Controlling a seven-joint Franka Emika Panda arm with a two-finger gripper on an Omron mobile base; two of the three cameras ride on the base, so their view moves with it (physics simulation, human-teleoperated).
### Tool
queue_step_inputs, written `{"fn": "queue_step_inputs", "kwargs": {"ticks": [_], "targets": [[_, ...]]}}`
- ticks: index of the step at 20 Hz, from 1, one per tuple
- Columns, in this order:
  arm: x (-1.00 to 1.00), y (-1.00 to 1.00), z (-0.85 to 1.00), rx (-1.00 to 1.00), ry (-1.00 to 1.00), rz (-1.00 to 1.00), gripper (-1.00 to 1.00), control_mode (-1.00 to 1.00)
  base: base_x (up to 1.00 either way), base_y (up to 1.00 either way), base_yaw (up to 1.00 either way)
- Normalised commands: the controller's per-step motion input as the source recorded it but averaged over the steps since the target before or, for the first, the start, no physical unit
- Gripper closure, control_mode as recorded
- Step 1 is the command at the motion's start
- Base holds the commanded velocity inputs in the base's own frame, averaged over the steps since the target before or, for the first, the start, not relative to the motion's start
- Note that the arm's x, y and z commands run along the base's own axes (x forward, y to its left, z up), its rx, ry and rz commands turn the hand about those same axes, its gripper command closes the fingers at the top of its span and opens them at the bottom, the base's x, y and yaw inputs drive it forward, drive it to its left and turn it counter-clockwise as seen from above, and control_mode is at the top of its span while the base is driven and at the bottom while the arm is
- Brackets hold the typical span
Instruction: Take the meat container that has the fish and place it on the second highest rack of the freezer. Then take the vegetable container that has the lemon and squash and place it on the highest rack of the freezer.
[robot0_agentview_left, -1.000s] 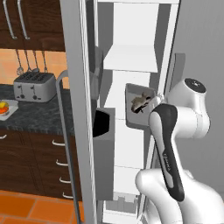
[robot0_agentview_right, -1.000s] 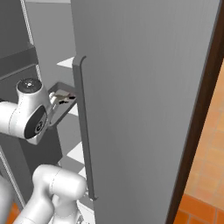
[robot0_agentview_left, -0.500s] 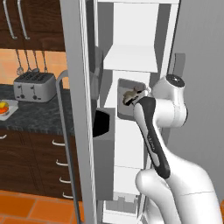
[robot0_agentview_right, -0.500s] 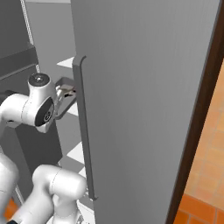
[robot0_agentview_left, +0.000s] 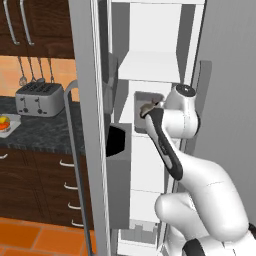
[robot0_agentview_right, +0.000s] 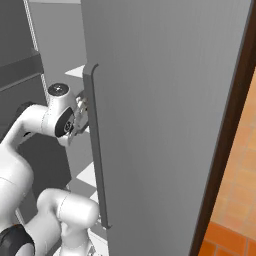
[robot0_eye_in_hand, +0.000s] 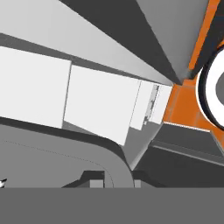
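My arm reaches into the open freezer, and my gripper sits at the near right side of a grey meat container held up at the level of the shelf below the highest rack. The fish shows as a small brown shape inside the container. The container appears carried at my hand, but my fingers are hard to make out, so I cannot tell how the jaws stand. In the right base view my wrist is just left of the long grey door handle, and the broad grey freezer door blocks most of the interior from that side. On the left, the other door's edge and a dark door bin stand close beside my forearm. White shelves step down below the container. Beyond the left door: a dark stone counter, a toaster, hanging utensils, a plate with the lemon, dark wooden cabinets, and orange tiled floor.
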Motion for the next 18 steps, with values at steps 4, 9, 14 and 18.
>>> {"fn": "queue_step_inputs", "kwargs": {"ticks": [4, 9, 14, 18], "targets": [[0.36, 0.0, -0.42, -0.07, 0.0, 0.0, 1.0, -1.0, 0.0, 0.0, 0.0], [0.45, -0.05, -0.37, -0.03, -0.01, -0.01, 1.0, -1.0, 0.0, 0.0, 0.0], [0.55, -0.1, -0.23, 0.0, -0.01, -0.02, 1.0, -1.0, 0.0, 0.0, 0.0], [0.55, -0.07, -0.19, 0.0, -0.01, -0.03, 1.0, -1.0, 0.0, 0.0, 0.0]]}}
